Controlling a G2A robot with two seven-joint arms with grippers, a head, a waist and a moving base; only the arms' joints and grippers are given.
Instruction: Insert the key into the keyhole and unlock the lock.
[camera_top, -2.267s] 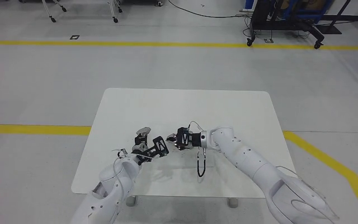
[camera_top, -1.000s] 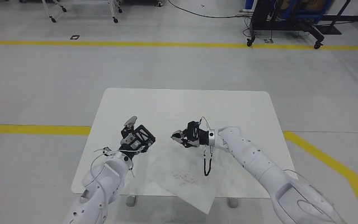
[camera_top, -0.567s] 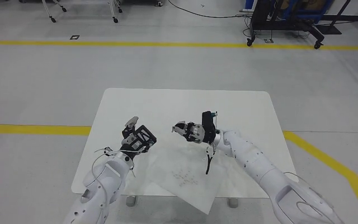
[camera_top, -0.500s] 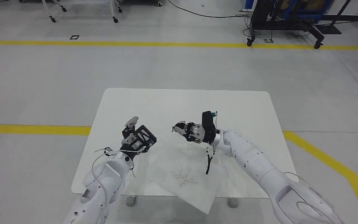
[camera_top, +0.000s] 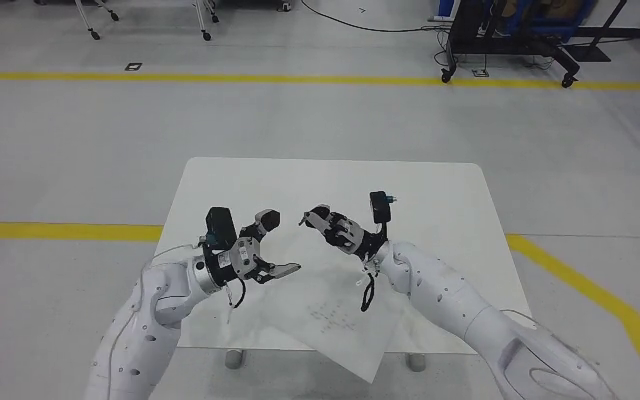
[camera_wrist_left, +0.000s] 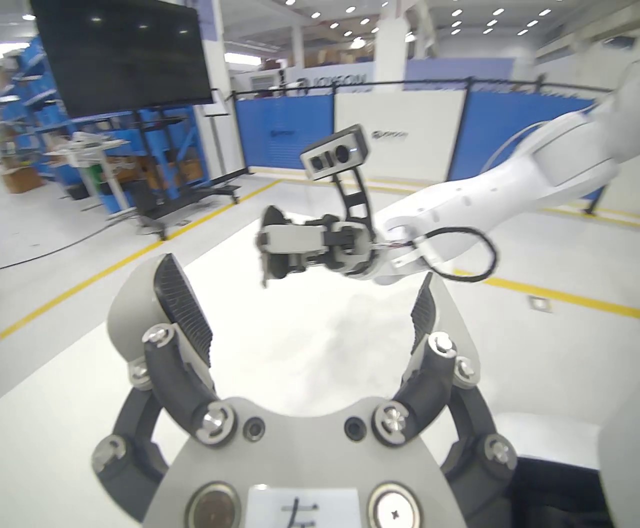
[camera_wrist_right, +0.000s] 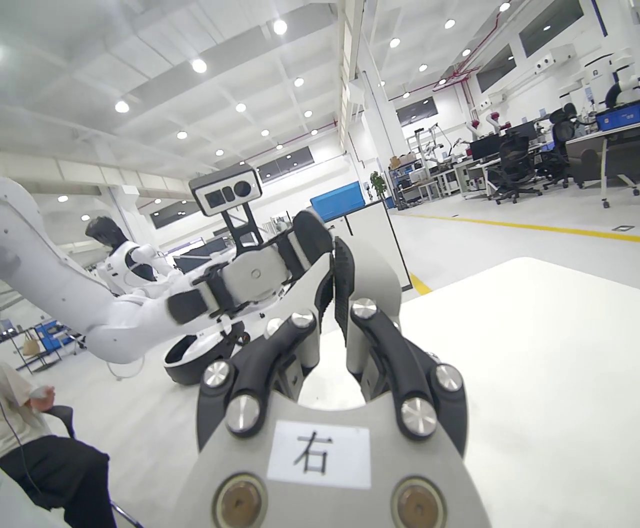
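Left claw (camera_top: 276, 244) is hanging wide open, with nothing sitting between its ribbed pads (camera_wrist_left: 175, 295). The right claw (camera_wrist_right: 331, 260) is sitting clenched, its two pads pressing together near the tips and a small thin object sticking out from between them.

Grey floor (camera_top: 120, 150) is spreading out on every side of the work area, and a yellow line (camera_top: 300, 77) is running across it beyond the table. The white table (camera_top: 440, 190) is standing square to the robot, its rounded corners showing in the top view. Both claws are hovering over its middle, a little toward the robot's side. They are facing each other tip to tip and are near but apart, with a strip of bare tabletop lying under the gap.

The right arm (camera_top: 440, 285) is extending over the near right part of the table, and the left arm (camera_top: 165, 290) is extending over the near left edge. The right wrist camera (camera_top: 380, 205) is standing up on its black bracket just behind the clenched claw. The left wrist camera (camera_top: 218, 222) is sitting on the far side of the open one. A thin black cable (camera_top: 362, 290) is looping down beside the right wrist.

Where the key and the lock are lying, I cannot tell.
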